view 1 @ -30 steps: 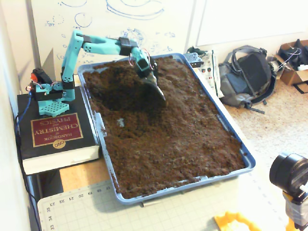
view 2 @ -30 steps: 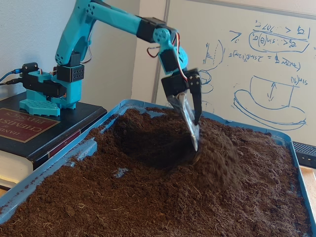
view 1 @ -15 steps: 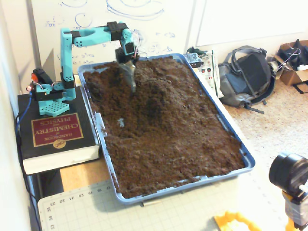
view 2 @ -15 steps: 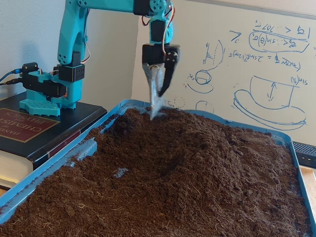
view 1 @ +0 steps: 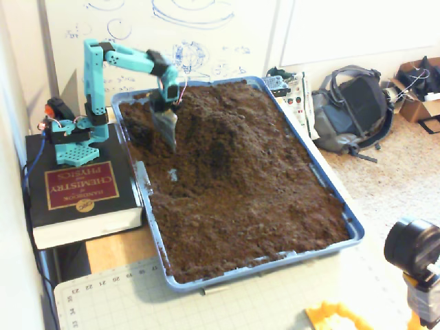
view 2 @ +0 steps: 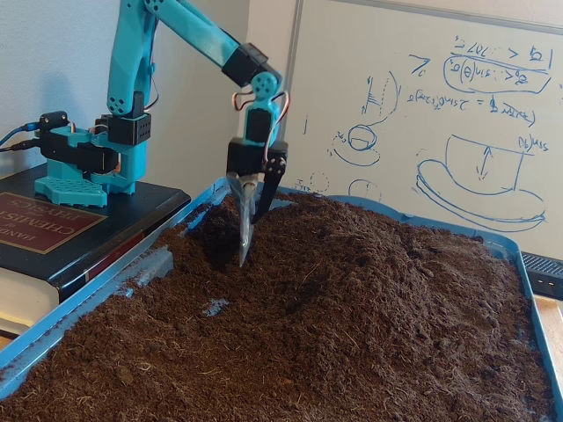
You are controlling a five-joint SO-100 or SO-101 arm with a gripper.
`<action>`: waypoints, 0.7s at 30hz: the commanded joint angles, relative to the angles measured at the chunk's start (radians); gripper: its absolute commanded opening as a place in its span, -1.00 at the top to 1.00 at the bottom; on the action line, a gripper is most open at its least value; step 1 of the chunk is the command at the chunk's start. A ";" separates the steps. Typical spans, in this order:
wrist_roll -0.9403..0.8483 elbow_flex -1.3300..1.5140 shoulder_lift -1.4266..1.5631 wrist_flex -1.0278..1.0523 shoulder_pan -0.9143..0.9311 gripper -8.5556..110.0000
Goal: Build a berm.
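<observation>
Gripper (view 2: 245, 251) tips seemingly touch soil just left of berm (view 2: 369, 264)

Your arm (view 2: 189, 35) is turquoise printed plastic with black servo blocks at the joints. Red, white and black wires loop beside the wrist servo. The perforated turquoise base (view 1: 72, 141) carries an orange-capped part at 10 o'clock.
</observation>
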 commanded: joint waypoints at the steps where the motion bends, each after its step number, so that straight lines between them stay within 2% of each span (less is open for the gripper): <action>1: 0.014 0.097 0.133 -0.117 -0.021 0.85; 6: 0.014 0.232 0.161 -0.132 -0.026 0.85; 12: 0.012 0.241 0.158 -0.133 -0.018 0.85; 16: 0.015 0.167 0.140 -0.175 -0.008 0.85; 21: 0.014 0.000 -0.038 -0.230 0.038 0.85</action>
